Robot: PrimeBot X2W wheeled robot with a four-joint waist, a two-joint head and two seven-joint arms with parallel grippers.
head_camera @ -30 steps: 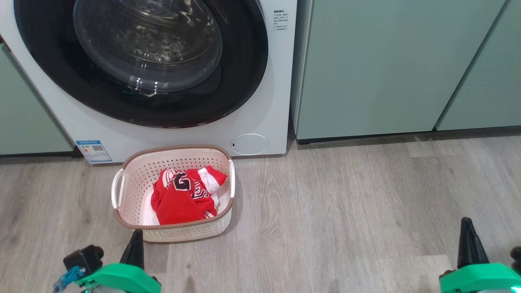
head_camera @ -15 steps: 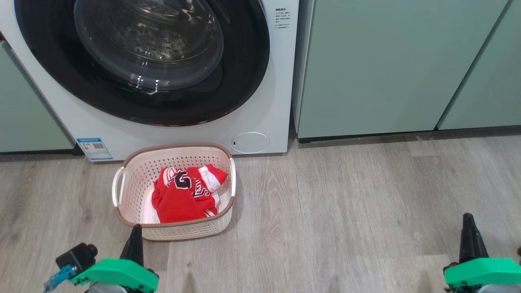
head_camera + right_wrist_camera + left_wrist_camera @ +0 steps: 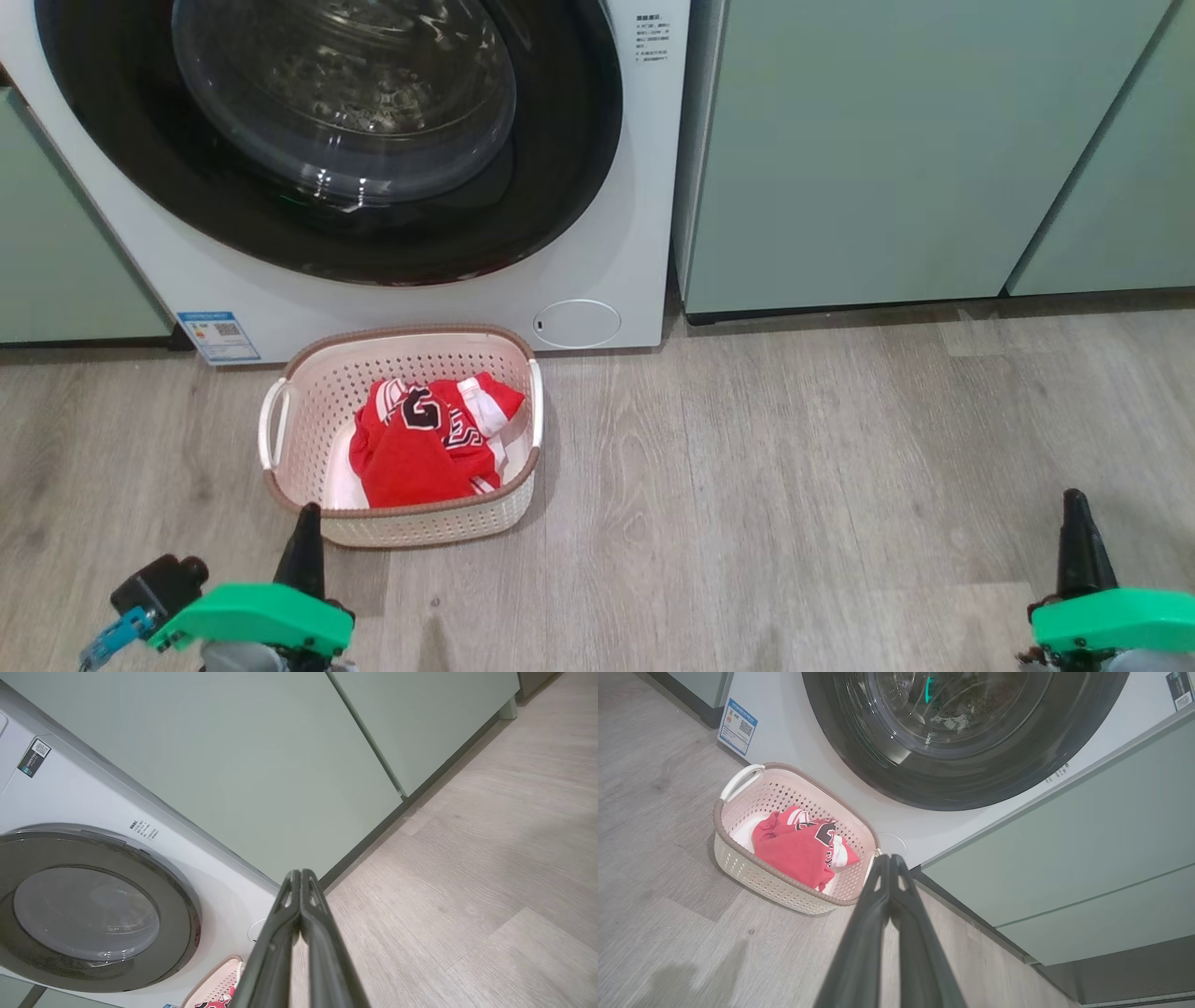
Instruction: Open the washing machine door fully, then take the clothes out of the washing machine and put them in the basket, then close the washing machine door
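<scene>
Little has changed in the last second: the whole head view has slid slightly, which is the camera's move, not the things'. The left gripper (image 3: pixel 305 523), fingers pressed together on nothing, hangs just short of the basket (image 3: pixel 411 331). The basket stands on the floor at the foot of the washing machine (image 3: pixel 616 271) and holds the clothes (image 3: pixel 420 448). The washing machine door (image 3: pixel 569 140) looks flush and closed. The right gripper (image 3: pixel 1076 523), likewise pressed together and empty, hangs well apart over bare floor — the task looks finished.
</scene>
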